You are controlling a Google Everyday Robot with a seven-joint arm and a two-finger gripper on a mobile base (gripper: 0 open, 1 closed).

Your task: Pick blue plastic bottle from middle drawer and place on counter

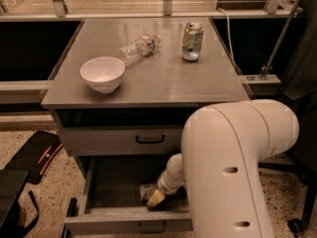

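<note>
The middle drawer [99, 221] is pulled open below the counter [163, 78]. My gripper [155, 198] reaches down into the drawer, near its front middle. The blue plastic bottle [145, 191] lies on the dark drawer floor right at the gripper's tip, touching it or nearly so, and only its pale end shows left of the gripper. My large white arm [233, 167] hides the right part of the drawer.
On the counter stand a white bowl [102, 73] at the left and a soda can [191, 41] at the back right, with a clear bottle [140, 47] lying between them. The closed top drawer front [119, 140] sits above the open drawer. A black bag [34, 155] lies on the floor at the left.
</note>
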